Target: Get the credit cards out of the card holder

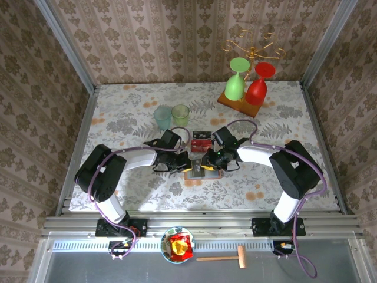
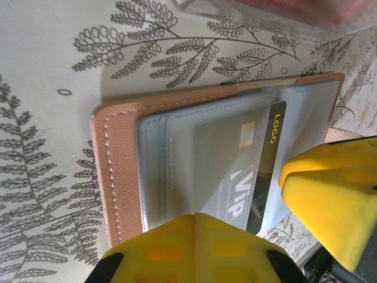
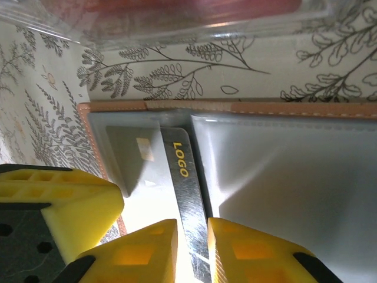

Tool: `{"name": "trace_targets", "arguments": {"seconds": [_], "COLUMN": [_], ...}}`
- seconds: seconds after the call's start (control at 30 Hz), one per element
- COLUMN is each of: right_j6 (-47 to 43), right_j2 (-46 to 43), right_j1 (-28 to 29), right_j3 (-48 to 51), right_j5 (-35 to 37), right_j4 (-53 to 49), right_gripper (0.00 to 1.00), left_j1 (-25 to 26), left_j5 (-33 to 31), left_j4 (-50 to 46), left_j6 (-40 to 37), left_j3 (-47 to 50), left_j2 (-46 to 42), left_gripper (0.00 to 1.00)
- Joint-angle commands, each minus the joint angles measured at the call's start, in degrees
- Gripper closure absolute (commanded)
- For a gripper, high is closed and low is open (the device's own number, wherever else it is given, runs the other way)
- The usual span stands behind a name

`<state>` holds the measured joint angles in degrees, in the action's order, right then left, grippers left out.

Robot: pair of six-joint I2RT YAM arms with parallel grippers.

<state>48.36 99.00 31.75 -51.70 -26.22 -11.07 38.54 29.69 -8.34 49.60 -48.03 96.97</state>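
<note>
- Table (image 1: 129,118): covered in a leaf-patterned cloth. Both arms reach in to its middle, where the card holder (image 1: 202,173) lies open and flat.
- Left gripper (image 2: 194,239): jaws fully closed with nothing between them, tip resting on the holder's inner leaf. Judged purpose: to pin the holder down so it does not lift with the card.
- Right gripper (image 3: 191,250): jaws narrow, one pad on each side of the card's exposed strip, closing but not yet nipping it. Judged purpose: to draw the card sideways out of its pocket.
- Card holder (image 2: 112,177): tan stitched leather border, grey-blue inside, translucent pockets lying smooth.
- Credit card (image 3: 178,159): dark, with yellow "LOGO" on the bare strip. The left wrist view shows a chip and "VIP" through the pocket film. Most of it is still pocketed, so removal is judged barely begun.
</note>
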Motion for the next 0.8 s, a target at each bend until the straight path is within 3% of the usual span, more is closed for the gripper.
{"name": "trace_targets", "arguments": {"seconds": [0.0, 0.77], "right_j6": [0.6, 2.0], "right_j2": [1.1, 3.0], "right_j1": [-0.4, -0.5], "right_j3": [0.9, 3.1], "right_j5": [-1.4, -4.2], "right_j4": [1.0, 5.8], "right_gripper": [0.79, 0.83], "left_j1": [-0.1, -0.1], "left_j5": [-0.8, -0.9], "left_j4": [-1.4, -2.4], "left_j6": [-1.3, -1.8], "left_j3": [1.1, 1.1], "left_j2": [1.2, 2.4], "left_gripper": [0.99, 0.99]}}
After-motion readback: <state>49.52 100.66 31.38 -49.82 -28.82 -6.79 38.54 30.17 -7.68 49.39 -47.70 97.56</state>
